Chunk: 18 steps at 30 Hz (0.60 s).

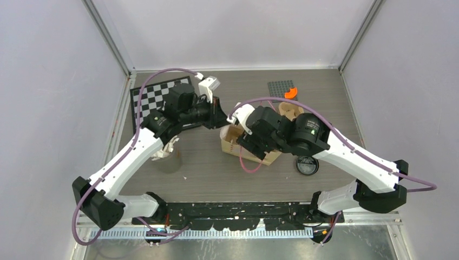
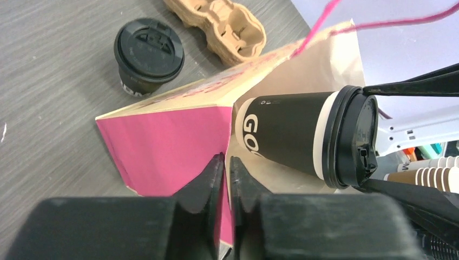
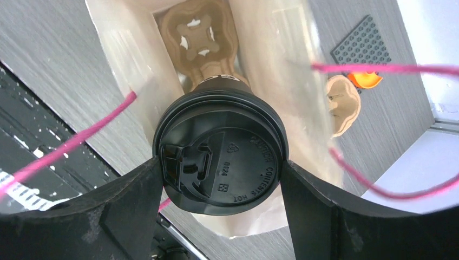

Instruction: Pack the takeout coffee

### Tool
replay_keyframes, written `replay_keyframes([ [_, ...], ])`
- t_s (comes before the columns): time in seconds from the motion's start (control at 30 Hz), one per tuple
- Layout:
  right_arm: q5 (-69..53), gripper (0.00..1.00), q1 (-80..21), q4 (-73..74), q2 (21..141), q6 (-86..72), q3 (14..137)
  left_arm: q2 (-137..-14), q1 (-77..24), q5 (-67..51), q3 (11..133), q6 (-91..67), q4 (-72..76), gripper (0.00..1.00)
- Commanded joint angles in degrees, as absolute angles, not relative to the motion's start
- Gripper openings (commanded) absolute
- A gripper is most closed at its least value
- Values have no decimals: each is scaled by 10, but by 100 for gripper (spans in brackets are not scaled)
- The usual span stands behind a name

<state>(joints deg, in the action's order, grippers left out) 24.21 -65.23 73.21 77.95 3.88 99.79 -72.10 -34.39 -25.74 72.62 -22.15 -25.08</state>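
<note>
Left pincer (image 2: 227, 160) pinched together on the bag (image 2: 162, 141) wall edge. Right pincer (image 3: 221, 173) clamped on the lid of a cup (image 2: 292, 135), whose base is in the bag mouth above a carrier (image 3: 197, 38). Second cup (image 2: 149, 54) stands lidded on the counter (image 2: 48, 81) near the bag.

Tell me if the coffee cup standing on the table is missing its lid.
No, the coffee cup on the table wears its round black lid.
</note>
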Motion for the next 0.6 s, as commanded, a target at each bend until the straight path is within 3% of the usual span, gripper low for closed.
replay_keyframes([
  [0.0, 252, 76, -685, 718, 746, 47, 949, -675, -345, -251, 699, -239, -233, 19],
  [0.2, 311, 76, -760, 691, 745, 16, 895, -630, -344, -222, 713, -243, -351, 45],
  [0.57, 364, 76, -830, 670, 768, 1, 879, -543, -345, -245, 675, -288, -464, 53],
])
